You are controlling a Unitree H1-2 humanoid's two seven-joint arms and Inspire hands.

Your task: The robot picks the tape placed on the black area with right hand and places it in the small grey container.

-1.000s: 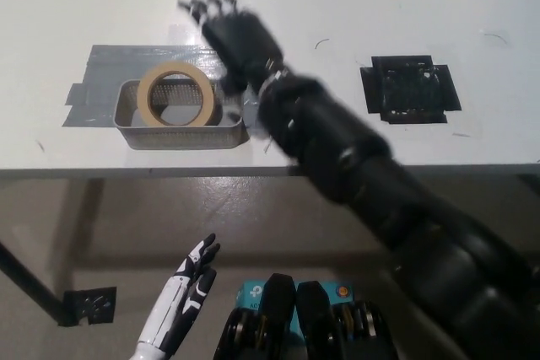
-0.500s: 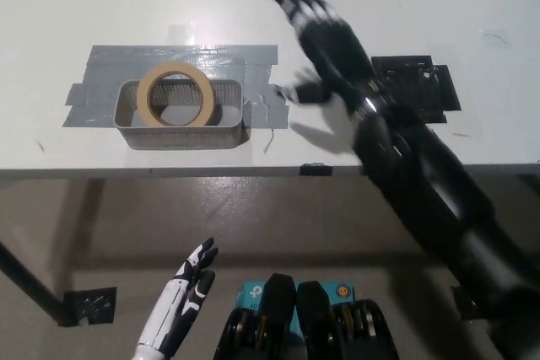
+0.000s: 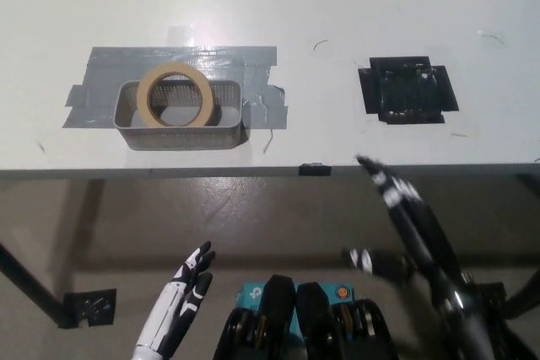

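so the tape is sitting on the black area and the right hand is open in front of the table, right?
Not quite. The head view shows the tape resting in the small grey container, not on the black area, which holds nothing. The rest is right: the right hand is open in front of the table.

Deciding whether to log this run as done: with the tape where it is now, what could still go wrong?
The tape leans on the small grey container rim rather than lying flat inside, so a table knock might tip it out. The right hand, open, is in front of the table, a little above its top; reaching in lower could clip the edge. The left hand rests low, open.
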